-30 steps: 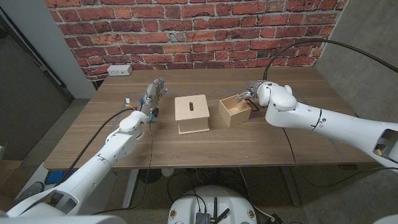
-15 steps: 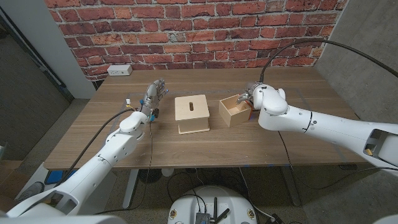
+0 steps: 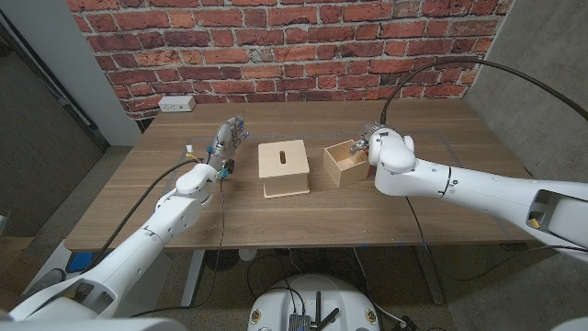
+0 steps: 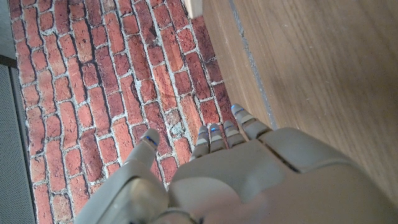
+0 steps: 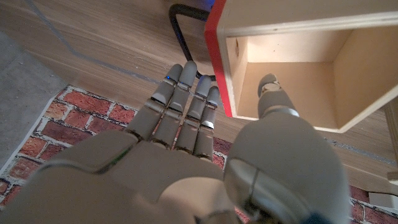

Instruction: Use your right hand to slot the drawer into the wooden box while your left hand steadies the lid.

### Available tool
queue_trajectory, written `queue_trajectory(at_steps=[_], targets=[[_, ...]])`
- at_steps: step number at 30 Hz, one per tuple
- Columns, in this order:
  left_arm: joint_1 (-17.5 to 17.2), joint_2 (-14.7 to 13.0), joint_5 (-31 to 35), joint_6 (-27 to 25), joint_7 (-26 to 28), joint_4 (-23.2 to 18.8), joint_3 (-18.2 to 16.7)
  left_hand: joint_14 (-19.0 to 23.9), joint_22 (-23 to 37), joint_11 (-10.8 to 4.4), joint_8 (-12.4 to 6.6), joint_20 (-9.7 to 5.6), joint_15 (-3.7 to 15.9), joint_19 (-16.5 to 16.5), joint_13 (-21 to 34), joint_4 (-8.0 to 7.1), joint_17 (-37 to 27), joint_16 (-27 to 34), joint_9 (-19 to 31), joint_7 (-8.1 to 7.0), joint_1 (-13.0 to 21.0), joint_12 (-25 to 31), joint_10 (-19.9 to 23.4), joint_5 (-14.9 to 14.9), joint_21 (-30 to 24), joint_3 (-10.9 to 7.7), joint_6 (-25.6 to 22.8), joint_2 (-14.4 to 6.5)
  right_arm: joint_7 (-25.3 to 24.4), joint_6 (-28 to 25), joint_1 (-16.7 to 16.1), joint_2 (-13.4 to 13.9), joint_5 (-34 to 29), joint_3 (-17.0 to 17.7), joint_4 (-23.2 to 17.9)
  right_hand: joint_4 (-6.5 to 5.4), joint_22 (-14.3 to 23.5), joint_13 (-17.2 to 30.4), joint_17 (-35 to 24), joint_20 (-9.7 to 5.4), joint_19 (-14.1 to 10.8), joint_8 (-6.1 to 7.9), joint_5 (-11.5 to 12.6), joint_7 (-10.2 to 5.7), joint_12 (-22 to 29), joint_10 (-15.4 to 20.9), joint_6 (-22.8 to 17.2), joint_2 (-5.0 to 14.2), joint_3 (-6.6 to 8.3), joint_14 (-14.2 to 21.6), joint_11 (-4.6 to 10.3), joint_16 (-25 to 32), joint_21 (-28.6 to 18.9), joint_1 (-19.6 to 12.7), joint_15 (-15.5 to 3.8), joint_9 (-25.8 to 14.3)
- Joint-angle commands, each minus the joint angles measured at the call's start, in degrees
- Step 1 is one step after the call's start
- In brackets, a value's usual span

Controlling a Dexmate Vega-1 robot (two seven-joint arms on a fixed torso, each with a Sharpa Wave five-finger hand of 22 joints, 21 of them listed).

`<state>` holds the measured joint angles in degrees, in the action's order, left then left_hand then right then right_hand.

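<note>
I see the big wooden table [image 3: 276, 216] first. The wooden box [image 3: 285, 167] sits near the middle of it, with its lid [image 3: 284, 157] on top, and the lid has a dark slot in it. The drawer [image 3: 348, 162] sits on the table just beside the box, on my right side, with a small gap between them. Its open top faces up and its red edge [image 5: 217, 59] is on the far side from the box.

My right hand [image 3: 369, 141] is the near one. It is at the drawer's outer end. In the right wrist view the fingers [image 5: 181, 102] lie along the outside of the red wall and the thumb [image 5: 273, 93] is inside the drawer, so I think I am still closing my hand around that wall, not yet pinching it.

The drawer looks longest along the line from my hand to the box. I think the next push has to go sideways toward the box, and I cannot see the box's opening from here.

My left hand [image 3: 226, 140] is up in the air, well apart from the lid, on the box's other side. Its fingers [image 4: 221, 134] are stretched out and hold nothing. It is not steadying the lid yet.
</note>
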<state>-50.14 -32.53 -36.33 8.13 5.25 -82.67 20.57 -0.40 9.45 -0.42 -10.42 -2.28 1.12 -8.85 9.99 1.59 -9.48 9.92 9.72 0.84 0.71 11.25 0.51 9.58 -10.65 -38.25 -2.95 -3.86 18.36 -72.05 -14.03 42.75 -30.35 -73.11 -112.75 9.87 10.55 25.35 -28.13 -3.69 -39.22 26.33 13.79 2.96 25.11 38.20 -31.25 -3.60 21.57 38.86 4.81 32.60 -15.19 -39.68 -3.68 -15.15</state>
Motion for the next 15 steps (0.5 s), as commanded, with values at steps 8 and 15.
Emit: queue_trajectory(at_steps=[8,15], targets=[[0.5,0.2,-0.3,-0.1,-0.7,0.9,0.2,0.4,0.3,0.18,-0.06,-3.83,0.22,-0.5,0.3,0.29,-0.2,0.2,0.3,0.04,0.3,0.1,0.6,0.3,-0.4,-0.11,-0.4,-3.3,-5.9,-2.2,1.8,-1.5,4.6,-2.6,2.8,-0.08,0.5,-1.1,0.9,-2.71,-3.9,1.7,0.6,-2.45,-0.3,4.7,-4.1,1.63,1.29,4.0,1.98,0.9,-1.8,-3.6,-8.37,0.8],[0.6,0.3,-0.3,-0.4,-0.5,0.9,0.4,0.5,0.3,0.21,-0.04,-3.84,0.24,-0.5,0.3,0.31,-0.2,0.2,0.3,0.02,0.3,0.1,0.7,0.3,-0.4,-0.11,-0.4,-3.2,-7.8,-2.6,2.7,-2.1,6.5,-3.4,4.1,-0.3,0.7,-1.7,1.3,-3.74,-5.2,2.41,0.7,-3.21,-0.4,6.8,-6.2,2.4,1.76,5.6,2.89,1.0,-2.5,-4.4,-8.39,1.2]])
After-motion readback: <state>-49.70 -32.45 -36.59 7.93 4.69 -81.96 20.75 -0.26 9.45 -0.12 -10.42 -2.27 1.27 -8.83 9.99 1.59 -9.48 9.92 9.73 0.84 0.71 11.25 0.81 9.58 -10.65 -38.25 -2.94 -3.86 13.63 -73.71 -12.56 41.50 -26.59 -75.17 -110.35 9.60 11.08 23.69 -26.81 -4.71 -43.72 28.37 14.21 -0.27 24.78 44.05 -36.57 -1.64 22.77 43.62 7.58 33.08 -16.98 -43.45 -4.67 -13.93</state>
